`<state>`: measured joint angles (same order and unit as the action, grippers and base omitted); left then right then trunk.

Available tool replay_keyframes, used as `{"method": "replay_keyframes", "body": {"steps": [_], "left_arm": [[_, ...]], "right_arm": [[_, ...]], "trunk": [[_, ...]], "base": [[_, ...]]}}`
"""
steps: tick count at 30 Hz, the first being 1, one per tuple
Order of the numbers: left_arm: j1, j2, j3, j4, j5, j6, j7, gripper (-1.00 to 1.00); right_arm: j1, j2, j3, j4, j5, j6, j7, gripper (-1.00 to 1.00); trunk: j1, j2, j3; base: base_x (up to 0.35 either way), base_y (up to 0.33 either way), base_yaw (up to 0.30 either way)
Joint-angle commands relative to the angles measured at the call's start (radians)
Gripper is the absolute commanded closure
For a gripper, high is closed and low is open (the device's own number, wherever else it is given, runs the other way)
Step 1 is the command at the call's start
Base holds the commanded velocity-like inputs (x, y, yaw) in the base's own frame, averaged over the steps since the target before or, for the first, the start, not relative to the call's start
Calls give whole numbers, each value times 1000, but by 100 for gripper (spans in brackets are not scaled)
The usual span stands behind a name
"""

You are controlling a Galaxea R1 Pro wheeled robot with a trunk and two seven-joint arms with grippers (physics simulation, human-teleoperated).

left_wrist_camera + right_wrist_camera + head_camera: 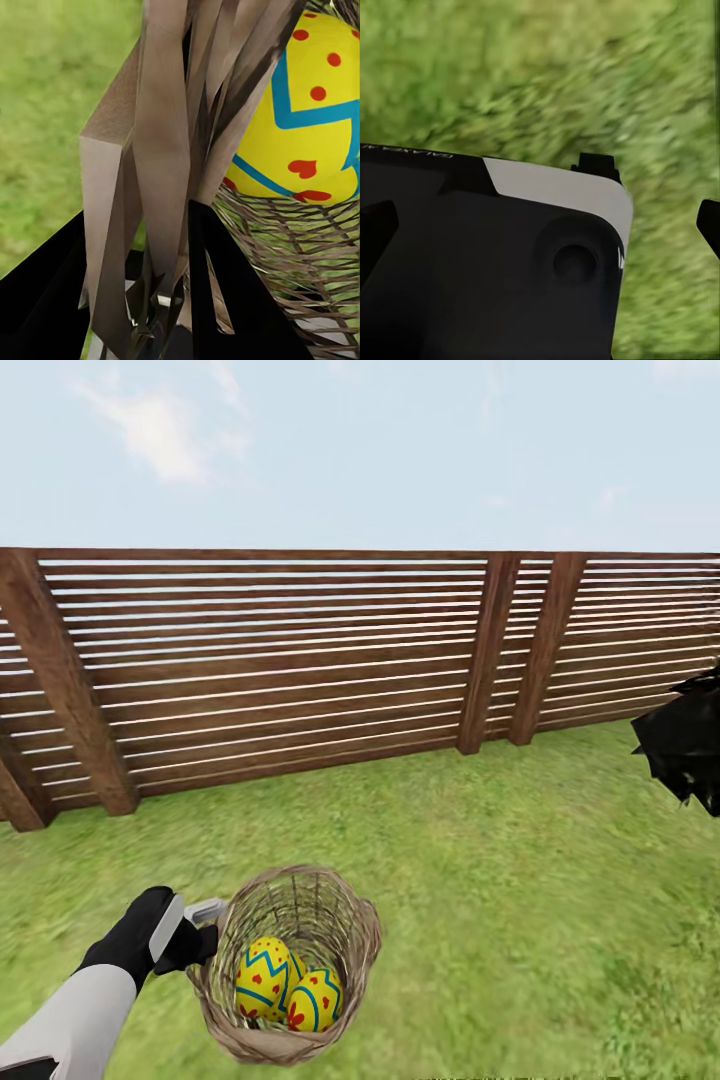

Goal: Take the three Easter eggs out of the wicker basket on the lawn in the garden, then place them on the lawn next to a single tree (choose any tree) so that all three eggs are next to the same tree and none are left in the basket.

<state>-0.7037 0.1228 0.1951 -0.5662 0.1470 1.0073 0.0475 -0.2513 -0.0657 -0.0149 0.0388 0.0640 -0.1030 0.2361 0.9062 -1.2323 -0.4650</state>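
Mottled lawn (500, 880) runs to a slatted fence (300, 660); left jaws clench the wicker basket (330, 920) rim, right jaws' state unclear.

Wicker basket (161, 165) rim between tool (142, 300) fingers

Outdoors, daylight. Slatted brown fence (300, 670) across back, pale cloudy sky (400, 450) above, black spiky foliage (690, 745) at right edge.

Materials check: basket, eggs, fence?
Round tan wicker basket: looks like open woven twigs, matte, with gaps between strands. Yellow eggs with blue zigzags and red dots: smooth painted shells, material unclear. Brown slatted fence: appears wooden, with horizontal boards on thick posts.
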Motion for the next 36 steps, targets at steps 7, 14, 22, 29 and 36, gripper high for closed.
{"method": "replay_keyframes", "body": {"steps": [7, 14, 22, 29, 36], "left_arm": [[0, 0, 3, 1, 22, 5, 5, 100], [0, 0, 3, 0, 22, 5, 5, 100], [0, 0, 3, 0, 22, 4, 5, 100], [0, 0, 3, -1, 22, 4, 5, 100], [0, 0, 3, 0, 22, 4, 5, 100]], "right_arm": [[-2, 0, -2, 4, 7, -7, 2, -100], [-2, 0, -2, 4, 7, -7, 2, -100], [-2, 1, -2, 4, 8, -7, 2, -100], [-2, 0, -2, 4, 8, -7, 2, -100], [-2, 1, -2, 4, 8, -7, 2, -100]], "trunk": [[0, -1, 2], [0, -1, 5], [0, -1, 8], [0, -1, 11], [0, -1, 13]], "base": [[-117, 0, -285], [-313, 0, -285], [-22, 0, -285], [-195, 0, -285], [-339, 0, -285]]}}
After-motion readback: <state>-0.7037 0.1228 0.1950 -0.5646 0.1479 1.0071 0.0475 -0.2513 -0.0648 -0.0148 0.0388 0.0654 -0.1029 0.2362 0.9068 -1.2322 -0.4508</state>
